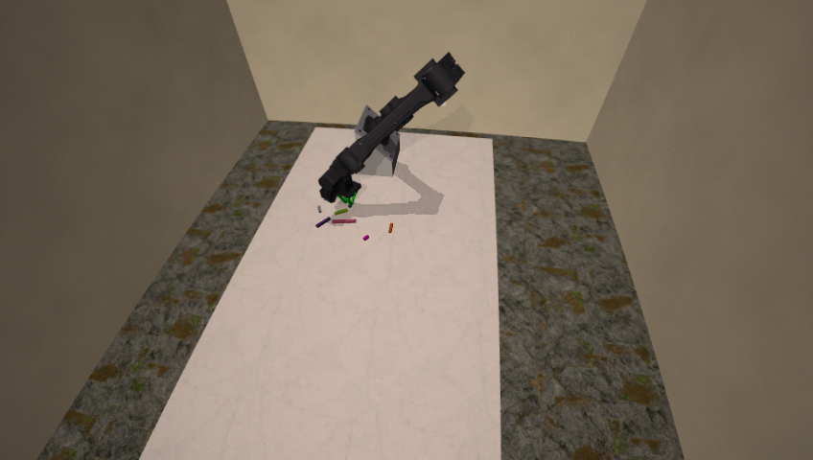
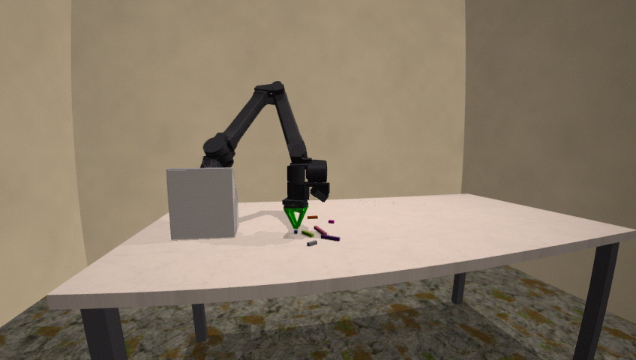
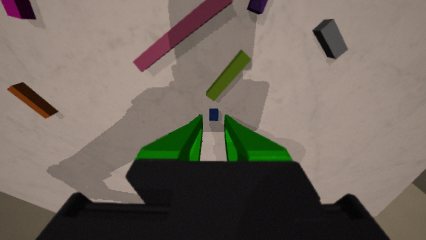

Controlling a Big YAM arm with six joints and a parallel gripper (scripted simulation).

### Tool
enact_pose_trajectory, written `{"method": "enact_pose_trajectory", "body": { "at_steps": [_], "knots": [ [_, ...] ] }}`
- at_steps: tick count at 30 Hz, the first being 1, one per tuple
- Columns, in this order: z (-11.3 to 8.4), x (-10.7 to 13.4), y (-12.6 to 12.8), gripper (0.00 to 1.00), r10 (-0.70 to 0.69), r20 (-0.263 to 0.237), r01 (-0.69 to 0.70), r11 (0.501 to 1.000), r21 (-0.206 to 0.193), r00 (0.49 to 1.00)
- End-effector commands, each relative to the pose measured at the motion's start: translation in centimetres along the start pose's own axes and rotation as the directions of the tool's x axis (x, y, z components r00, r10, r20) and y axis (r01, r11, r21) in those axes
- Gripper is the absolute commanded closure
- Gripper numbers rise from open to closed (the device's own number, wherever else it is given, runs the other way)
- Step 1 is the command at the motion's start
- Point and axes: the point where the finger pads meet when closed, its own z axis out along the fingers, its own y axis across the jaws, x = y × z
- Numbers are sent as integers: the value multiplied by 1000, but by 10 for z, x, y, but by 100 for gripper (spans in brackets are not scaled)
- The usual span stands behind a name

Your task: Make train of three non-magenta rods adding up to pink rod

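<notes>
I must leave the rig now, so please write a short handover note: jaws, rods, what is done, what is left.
Gripper: jaws partly open, empty, low over blue.
Rods: lime lies just beyond blue; grey, pink, purple, orange and magenta lie scattered, none joined.
Done: no train yet.
Left: probably join blue, grey and lime end to end, away from the others, then let go.
</notes>
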Motion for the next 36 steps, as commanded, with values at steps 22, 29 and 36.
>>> {"method": "enact_pose_trajectory", "body": {
  "at_steps": [22, 29, 36],
  "knots": [
    [1, 3, 0, 77, 6, -1, -6, 1000, -4, 1000],
    [1, 3, 0, 77, 6, -1, -6, 1000, -4, 1000],
    [-1, 2, 2, 77, -1, 5, 1, 1000, -4, 1000]
  ]
}}
